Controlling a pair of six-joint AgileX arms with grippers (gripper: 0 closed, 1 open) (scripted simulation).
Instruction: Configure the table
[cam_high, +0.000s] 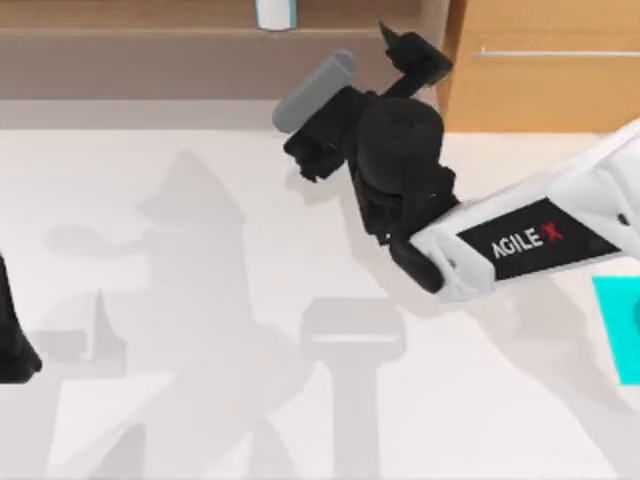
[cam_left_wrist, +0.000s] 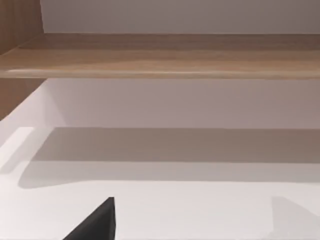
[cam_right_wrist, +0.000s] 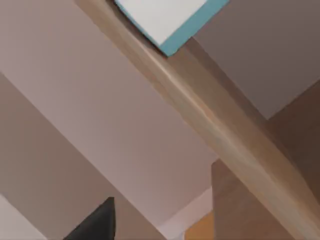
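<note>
Top view: the white surface (cam_high: 200, 300) spans the frame; the right claw (cam_high: 405, 45) reaches the brown shelf (cam_high: 150, 50) beside the drawer cabinet (cam_high: 540, 80); I cannot tell its finger state. The left arm (cam_high: 12, 340) sits at the left edge.
Left wrist view: the surface (cam_left_wrist: 200, 210) lies under the shelf (cam_left_wrist: 160, 60).
Right wrist view: a teal-edged white object (cam_right_wrist: 165, 20) rests on the shelf (cam_right_wrist: 210, 115).

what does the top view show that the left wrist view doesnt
The top view alone shows the right arm reaching over the table toward the back, its right gripper up near the shelf, the orange-brown drawer cabinet with its silver handle, and a cyan item at the table's right edge. The left wrist view alone shows the space under the shelf board from low down. Both share the white table and the wooden shelf.
</note>
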